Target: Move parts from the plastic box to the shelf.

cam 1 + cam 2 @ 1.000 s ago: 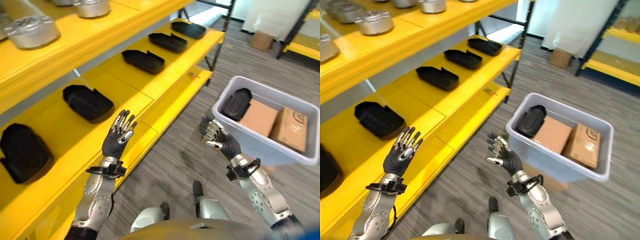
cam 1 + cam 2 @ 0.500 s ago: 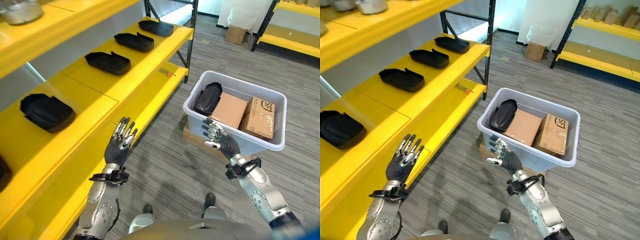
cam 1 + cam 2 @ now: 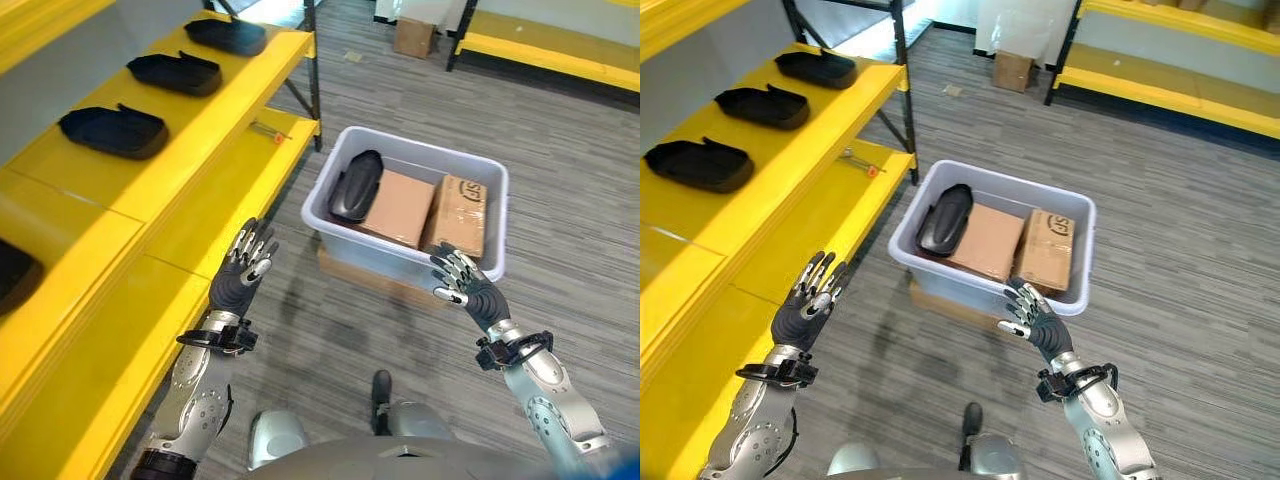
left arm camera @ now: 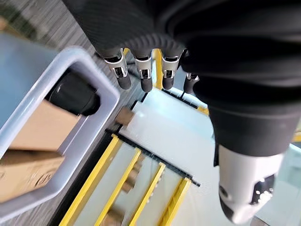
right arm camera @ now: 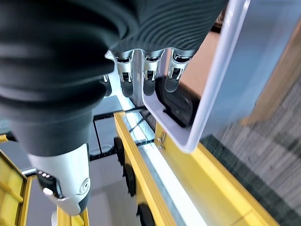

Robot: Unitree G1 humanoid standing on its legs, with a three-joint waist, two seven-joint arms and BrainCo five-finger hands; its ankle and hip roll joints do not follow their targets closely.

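A grey plastic box (image 3: 392,261) stands on the floor ahead, holding one black part (image 3: 355,186) at its left end beside two cardboard cartons (image 3: 398,207). The yellow shelf (image 3: 190,150) runs along my left, with black parts (image 3: 112,131) laid in a row on it. My left hand (image 3: 243,275) is raised, open and empty, between shelf and box. In front of the box's near right corner my right hand (image 3: 462,290) is open and empty too. The right wrist view shows straight fingers (image 5: 148,77) near the box rim and the black part (image 5: 178,106).
A flat cardboard piece (image 3: 350,272) lies under the plastic box. A black shelf post (image 3: 312,90) stands just left of the box. Farther off are a cardboard carton (image 3: 412,35) on the floor and a second yellow rack (image 3: 550,55).
The camera has swung away from the shelf toward the box, so the box now sits mid-view. Both hands stay raised and open; the right hand is at the box's near right corner.
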